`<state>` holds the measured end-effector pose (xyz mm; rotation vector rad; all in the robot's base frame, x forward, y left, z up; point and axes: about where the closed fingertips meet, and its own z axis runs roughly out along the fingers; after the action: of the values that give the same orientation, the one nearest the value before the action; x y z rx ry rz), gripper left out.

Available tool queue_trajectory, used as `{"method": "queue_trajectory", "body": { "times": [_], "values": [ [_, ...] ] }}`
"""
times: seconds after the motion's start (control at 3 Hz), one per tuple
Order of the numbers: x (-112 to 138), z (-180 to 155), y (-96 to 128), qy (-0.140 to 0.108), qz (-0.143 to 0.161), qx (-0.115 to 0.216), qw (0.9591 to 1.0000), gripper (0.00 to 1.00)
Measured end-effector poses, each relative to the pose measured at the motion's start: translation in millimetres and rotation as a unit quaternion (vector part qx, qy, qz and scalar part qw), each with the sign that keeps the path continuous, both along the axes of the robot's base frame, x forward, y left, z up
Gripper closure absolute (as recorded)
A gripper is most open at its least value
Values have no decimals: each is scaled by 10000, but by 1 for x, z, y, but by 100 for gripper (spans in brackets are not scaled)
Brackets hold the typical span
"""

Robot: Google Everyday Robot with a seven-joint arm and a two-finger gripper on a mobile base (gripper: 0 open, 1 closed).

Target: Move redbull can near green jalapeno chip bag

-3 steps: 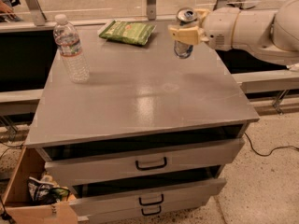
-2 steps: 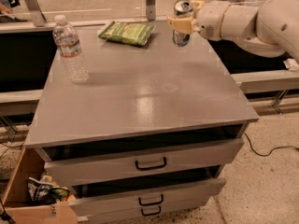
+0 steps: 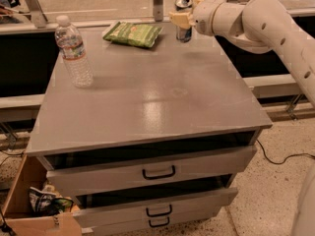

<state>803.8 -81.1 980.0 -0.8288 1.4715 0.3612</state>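
My gripper (image 3: 181,19) hangs at one o'clock over the grey cabinet top (image 3: 162,102), jaws clenched on the redbull can (image 3: 184,33); the can stands upright, long axis vertical, its base clear above the surface. The green jalapeno chip bag (image 3: 133,34) lies flat at nine o'clock from the can, near but apart, its long axis running nine-to-three; I judge the coming move a short carry toward nine o'clock. I count one can, one chip bag, one water bottle (image 3: 74,52) well apart at eight o'clock, one arm.
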Motion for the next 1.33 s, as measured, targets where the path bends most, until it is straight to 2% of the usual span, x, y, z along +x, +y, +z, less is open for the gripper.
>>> {"method": "queue_trajectory", "body": {
  "times": [0.33,0.67,1.0,1.33],
  "values": [
    [21,-11,6,110,-157,218,9996,100],
    [38,-19,19,204,-172,415,9988,100],
    [50,-30,35,400,-96,467,9981,84],
    [60,-40,45,576,-63,553,9968,59]
  ]
}}
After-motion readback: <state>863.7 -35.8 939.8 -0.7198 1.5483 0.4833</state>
